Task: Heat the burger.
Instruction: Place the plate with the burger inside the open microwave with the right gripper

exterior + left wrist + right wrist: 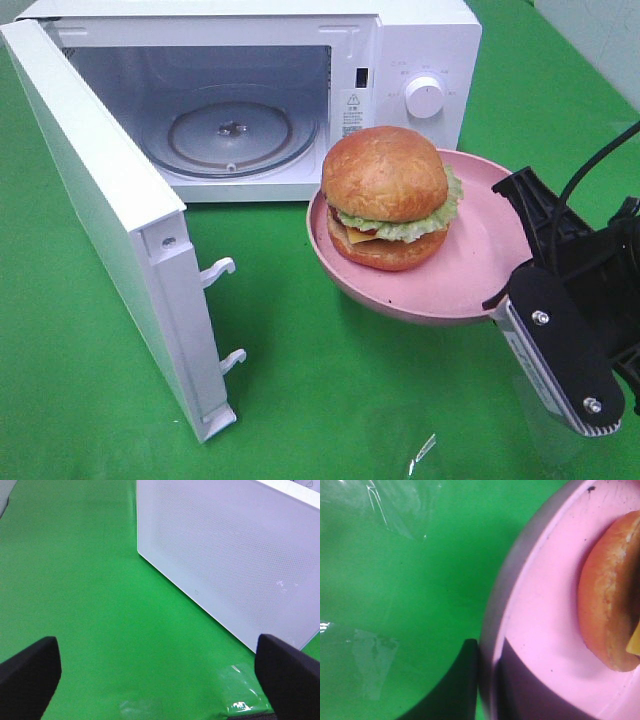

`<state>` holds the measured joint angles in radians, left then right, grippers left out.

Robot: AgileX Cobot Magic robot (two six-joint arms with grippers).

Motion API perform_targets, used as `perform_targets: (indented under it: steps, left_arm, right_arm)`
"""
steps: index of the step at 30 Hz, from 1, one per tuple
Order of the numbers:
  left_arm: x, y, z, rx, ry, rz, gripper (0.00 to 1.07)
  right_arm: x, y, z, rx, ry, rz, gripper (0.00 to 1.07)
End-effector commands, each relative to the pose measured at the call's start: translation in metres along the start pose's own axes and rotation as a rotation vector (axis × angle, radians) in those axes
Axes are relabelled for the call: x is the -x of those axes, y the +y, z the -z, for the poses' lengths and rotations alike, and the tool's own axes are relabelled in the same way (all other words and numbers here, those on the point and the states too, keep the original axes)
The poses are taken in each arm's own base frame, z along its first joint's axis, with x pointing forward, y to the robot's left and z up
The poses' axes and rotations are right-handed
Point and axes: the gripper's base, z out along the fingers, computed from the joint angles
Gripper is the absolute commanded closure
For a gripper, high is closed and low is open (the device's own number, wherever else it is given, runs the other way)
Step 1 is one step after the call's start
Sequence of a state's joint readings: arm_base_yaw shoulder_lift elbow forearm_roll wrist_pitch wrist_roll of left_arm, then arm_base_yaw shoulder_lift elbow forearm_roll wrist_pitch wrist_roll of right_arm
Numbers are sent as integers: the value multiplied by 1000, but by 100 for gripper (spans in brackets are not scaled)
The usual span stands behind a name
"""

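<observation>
Burger (388, 200) sits upright on the pink plate (470, 265), out past the right gripper's (503, 298) fingertips, toward the plate's far side from the grip. The right gripper is pinched on the plate's near rim, one finger (457, 687) under the edge and the other on the inner face. In the right wrist view the bun (605, 605) lies well beyond the pinch, with bare pink between them. The plate appears to be held clear of the green cloth (330, 390). Beyond the plate from this gripper stands the microwave (420, 40), its door (100, 200) swung wide and the glass turntable (230, 135) bare.

The left gripper (160, 680) has its fingers (30, 672) spread wide, gripping nothing. It is high over the cloth, with the door's outer face (230, 555) ahead of it and to one side.
</observation>
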<state>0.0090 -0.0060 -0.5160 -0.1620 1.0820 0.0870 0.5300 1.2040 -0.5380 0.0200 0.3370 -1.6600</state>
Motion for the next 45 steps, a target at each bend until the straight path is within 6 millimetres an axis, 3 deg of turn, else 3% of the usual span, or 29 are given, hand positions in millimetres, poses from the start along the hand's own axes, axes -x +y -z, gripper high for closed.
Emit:
perform_targets:
  steps: [1,9,14,20,28,41,45]
  left_arm:
    - [0,-1,2,-8,-25,0,9]
    - [0,-1,2,-8,-25,0,9]
    - [0,-1,2,-8,-25,0,9]
    - [0,-1,2,-8,-25,0,9]
    - [0,-1,2,-8,-25,0,9]
    - [0,-1,2,-8,-25,0,9]
    - [0,-1,2,-8,-25,0,9]
  right_arm:
    - [-2,-13,2,-64,6,-14,107]
    - [0,-26,-7,-51,-3,-17,107]
    - [14,-39,-16,-49,-42,31,107]
    - [15,-49,-26,-40,-43,28,107]
    - [31,-59,-33,-42,-79,73,107]
    - [34,-86,-56,-60,-84,62,107]
    - [47,-99,-68,-68,-109,72,107]
